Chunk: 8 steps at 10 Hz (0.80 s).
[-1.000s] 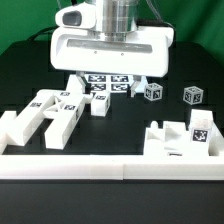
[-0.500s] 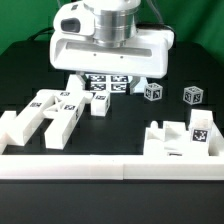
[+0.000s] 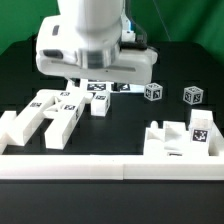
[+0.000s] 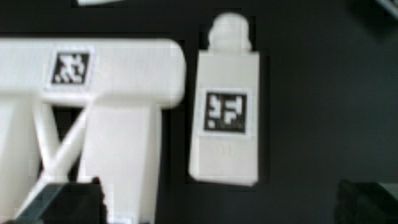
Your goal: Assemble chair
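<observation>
Black table [image 3: 25,80] surface carries the chair parts in loose groups; I judge only one leg joined yet. The left cluster [image 3: 45,112], toward the exterior view's left, lies flat with tags upward, presumably so the cameras can read them. From the wrist view, a tagged bar [image 4: 226,110] lies just beside a broad plate [image 4: 89,70], parallel to it with a narrow dark gap between them. This leaves room for a finger on either flank.

A small block [image 3: 100,104] sits near that cluster. A tagged cube [image 3: 152,92] and a second cube [image 3: 192,96] stand well apart from it. The right cluster [image 3: 185,135] lies near the front border rail [image 3: 110,165].

The arm [image 3: 95,40] hangs over the left cluster. The wrist view is blurred, but the gripper [image 4: 205,198] appears spread wide and empty, a posture suited to descending on the bar.
</observation>
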Tool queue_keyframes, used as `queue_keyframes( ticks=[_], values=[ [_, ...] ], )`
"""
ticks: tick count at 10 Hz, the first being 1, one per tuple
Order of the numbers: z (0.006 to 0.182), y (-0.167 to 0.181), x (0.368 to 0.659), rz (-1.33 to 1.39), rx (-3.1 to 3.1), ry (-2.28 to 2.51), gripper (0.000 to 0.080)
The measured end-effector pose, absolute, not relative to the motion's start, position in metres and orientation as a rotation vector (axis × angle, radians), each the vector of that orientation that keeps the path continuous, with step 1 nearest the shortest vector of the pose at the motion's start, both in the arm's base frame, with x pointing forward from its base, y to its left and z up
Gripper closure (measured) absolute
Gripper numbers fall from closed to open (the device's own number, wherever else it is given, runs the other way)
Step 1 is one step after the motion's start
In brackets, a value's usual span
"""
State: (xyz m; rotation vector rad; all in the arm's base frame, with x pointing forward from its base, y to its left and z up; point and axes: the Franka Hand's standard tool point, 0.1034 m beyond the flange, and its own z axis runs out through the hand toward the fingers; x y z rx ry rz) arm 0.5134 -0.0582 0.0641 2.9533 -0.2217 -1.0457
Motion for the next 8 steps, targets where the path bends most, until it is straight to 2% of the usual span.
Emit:
queue_keyframes(
  ticks=[3,8],
  values=[
    [0.059,-0.064,0.512,-1.328,2.929,0.015,0.0151],
    [0.05,-0.064,0.513,-1.342,2.904,-0.022,0.0151]
  ],
)
